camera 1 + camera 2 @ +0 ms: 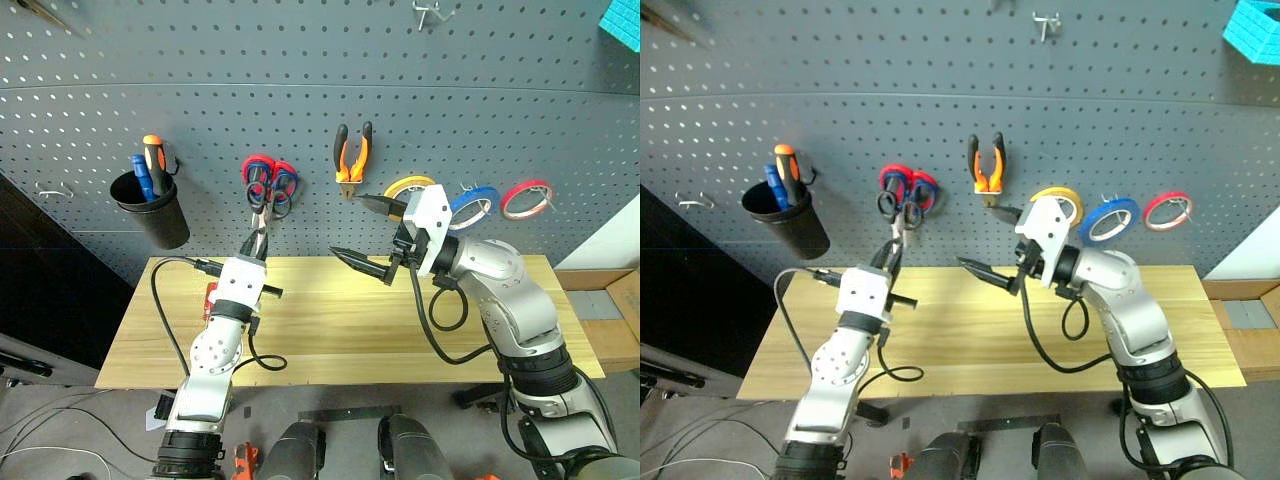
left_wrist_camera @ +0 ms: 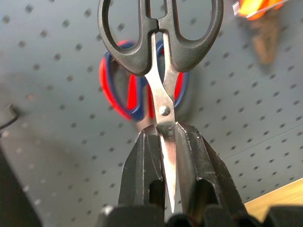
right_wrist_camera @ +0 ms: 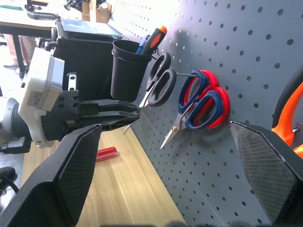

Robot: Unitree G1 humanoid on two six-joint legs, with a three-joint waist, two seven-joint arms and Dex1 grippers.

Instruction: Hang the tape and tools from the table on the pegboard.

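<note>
My left gripper (image 2: 165, 130) is shut on the blades of the black-handled scissors (image 2: 161, 42). It holds them handles-up against the dark grey pegboard (image 1: 300, 80), right beside the hanging red-and-blue scissors (image 1: 270, 178). My right gripper (image 1: 358, 230) stands open and empty just below the orange-and-black pliers (image 1: 352, 155), which hang on the pegboard. The blue tape (image 1: 472, 205) hangs further right. The red-handled screwdriver (image 3: 106, 152) lies on the wooden table (image 1: 330, 330), partly hidden behind my left arm.
A black cup (image 1: 150, 208) with orange and blue tools hangs at the pegboard's left. A yellow tape roll (image 1: 412, 185) and a red tape roll (image 1: 527, 198) flank the blue one. Bare hooks (image 1: 432, 12) sit higher up.
</note>
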